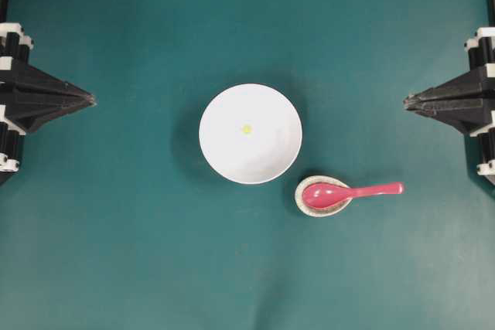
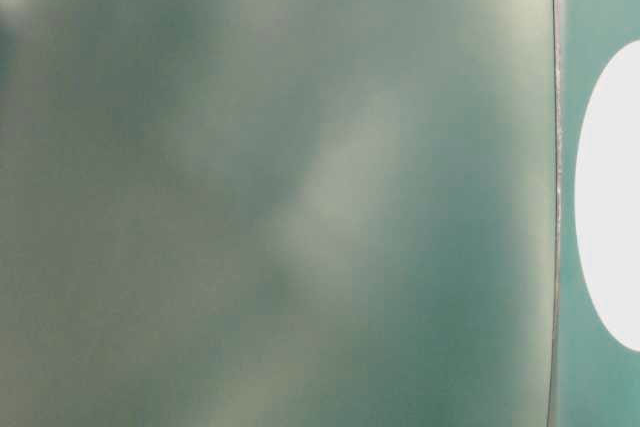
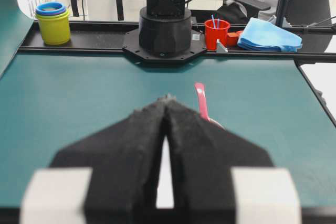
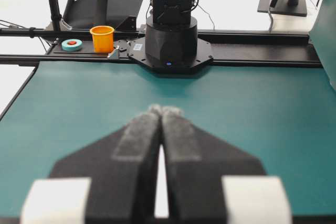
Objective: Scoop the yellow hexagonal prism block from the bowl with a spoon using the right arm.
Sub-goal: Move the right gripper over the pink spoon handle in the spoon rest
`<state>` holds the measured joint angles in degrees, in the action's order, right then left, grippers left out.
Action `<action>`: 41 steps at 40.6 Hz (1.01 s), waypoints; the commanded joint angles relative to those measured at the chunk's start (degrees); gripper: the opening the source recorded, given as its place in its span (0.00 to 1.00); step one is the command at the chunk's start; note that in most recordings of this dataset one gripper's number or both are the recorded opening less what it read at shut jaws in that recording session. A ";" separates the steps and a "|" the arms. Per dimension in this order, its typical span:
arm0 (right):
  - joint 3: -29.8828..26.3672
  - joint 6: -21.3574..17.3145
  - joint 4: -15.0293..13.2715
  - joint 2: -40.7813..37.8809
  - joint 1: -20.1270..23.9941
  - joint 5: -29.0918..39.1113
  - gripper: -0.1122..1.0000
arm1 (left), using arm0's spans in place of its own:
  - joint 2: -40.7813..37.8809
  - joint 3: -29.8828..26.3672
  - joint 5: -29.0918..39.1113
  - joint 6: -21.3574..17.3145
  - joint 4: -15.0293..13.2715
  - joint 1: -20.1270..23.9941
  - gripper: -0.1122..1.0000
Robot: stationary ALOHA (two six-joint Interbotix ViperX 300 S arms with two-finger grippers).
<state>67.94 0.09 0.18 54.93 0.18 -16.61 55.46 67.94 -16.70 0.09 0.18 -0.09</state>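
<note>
Pink-red, your spoon [image 1: 344, 193] lies low and right of centre, scoop in a speckled rest [image 1: 319, 197], handle pointing right. Just up-left, the white bowl [image 1: 250, 134] holds the yellow block [image 1: 247, 129] mid-frame on the green table [image 1: 116, 229]. Both end effectors, left [image 1: 91, 100] and right [image 1: 407, 100], sit closed and empty at the edges.

A small speckled spoon rest [image 1: 322, 196] sits on the teal table [image 1: 116, 253], right of centre, toward the near edge. Beyond one far edge stand stacked yellow and blue cups [image 3: 52, 22], a red cup [image 3: 217, 33] and a folded blue cloth [image 3: 269, 35]; beyond the other, an orange cup [image 4: 102, 38].
</note>
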 commanded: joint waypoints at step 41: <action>-0.44 -0.70 0.53 -5.36 0.18 2.72 0.59 | -0.70 -2.11 2.46 0.62 0.26 -0.26 0.10</action>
<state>67.94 -0.44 0.35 51.24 0.35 -13.27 55.28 67.50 -13.71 0.70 0.35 -0.26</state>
